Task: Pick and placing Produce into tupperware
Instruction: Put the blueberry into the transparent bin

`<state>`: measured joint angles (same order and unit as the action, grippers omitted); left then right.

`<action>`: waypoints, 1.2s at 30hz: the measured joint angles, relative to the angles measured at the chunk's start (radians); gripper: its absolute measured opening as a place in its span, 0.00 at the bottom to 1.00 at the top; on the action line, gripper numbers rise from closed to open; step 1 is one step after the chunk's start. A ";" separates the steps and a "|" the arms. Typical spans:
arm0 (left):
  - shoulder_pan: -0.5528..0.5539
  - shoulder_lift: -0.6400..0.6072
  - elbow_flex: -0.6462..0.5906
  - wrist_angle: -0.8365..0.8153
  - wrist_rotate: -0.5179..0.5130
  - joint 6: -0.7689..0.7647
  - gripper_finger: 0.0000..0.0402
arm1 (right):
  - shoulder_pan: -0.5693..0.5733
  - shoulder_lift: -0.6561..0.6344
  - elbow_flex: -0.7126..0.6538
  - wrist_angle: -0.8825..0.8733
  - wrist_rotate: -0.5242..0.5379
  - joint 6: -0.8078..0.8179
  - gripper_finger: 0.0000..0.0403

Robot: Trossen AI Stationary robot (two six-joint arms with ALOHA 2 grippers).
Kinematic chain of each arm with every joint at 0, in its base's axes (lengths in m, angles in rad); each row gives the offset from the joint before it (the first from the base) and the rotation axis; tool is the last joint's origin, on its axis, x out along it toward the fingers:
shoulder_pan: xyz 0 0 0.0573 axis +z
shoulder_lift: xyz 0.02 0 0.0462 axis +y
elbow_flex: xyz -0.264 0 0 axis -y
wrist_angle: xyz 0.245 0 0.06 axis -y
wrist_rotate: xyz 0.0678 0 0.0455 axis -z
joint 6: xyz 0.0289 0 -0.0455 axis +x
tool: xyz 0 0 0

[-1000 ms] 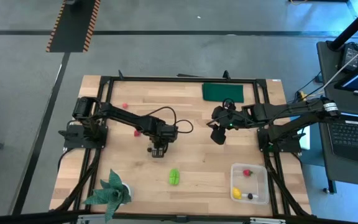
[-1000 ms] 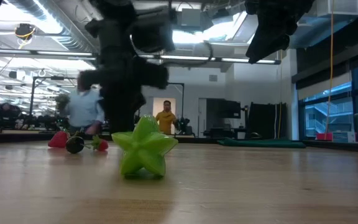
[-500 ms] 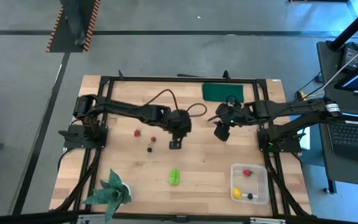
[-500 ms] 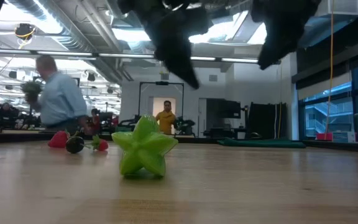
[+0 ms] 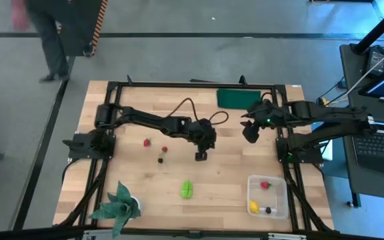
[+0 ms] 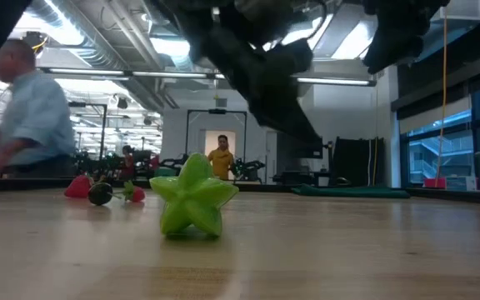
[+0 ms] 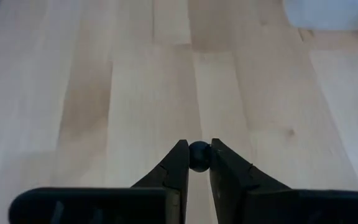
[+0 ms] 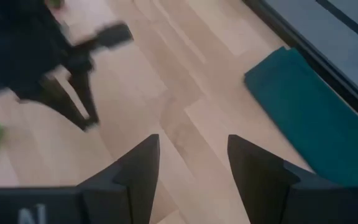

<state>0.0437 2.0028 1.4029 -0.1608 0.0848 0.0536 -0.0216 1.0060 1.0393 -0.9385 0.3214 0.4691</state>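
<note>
Wood plank table [image 5: 132, 193] inside a black metal frame [image 5: 179, 85]. Flat dark green mat [image 5: 237, 98] lies at the far edge, right of middle. Leafy green potted plant [image 5: 119, 204] stands at the near left corner. Grey floor around, with a black strip edged in orange-black hazard stripes [image 5: 97, 27] (partly covered by a person). Person [image 5: 49, 30] walks on the floor past the far left corner. Laptop [image 5: 380, 143] on a stand to the right. Low view: another person in a yellow top [image 6: 222, 157] far back in the room.
</note>
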 joint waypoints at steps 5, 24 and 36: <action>-0.001 0.063 0.000 0.132 0.014 -0.057 0.12 | 0.000 -0.015 0.000 -0.002 0.000 0.024 0.48; 0.004 0.152 -0.001 0.193 0.043 -0.123 0.15 | 0.000 -0.009 0.000 -0.002 0.000 0.025 0.48; 0.005 0.152 -0.001 0.201 0.031 -0.123 0.18 | 0.000 -0.009 0.000 -0.002 0.000 0.025 0.48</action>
<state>0.0483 2.1551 1.4021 0.0402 0.1158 -0.0692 -0.0216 0.9974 1.0393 -0.9409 0.3210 0.4938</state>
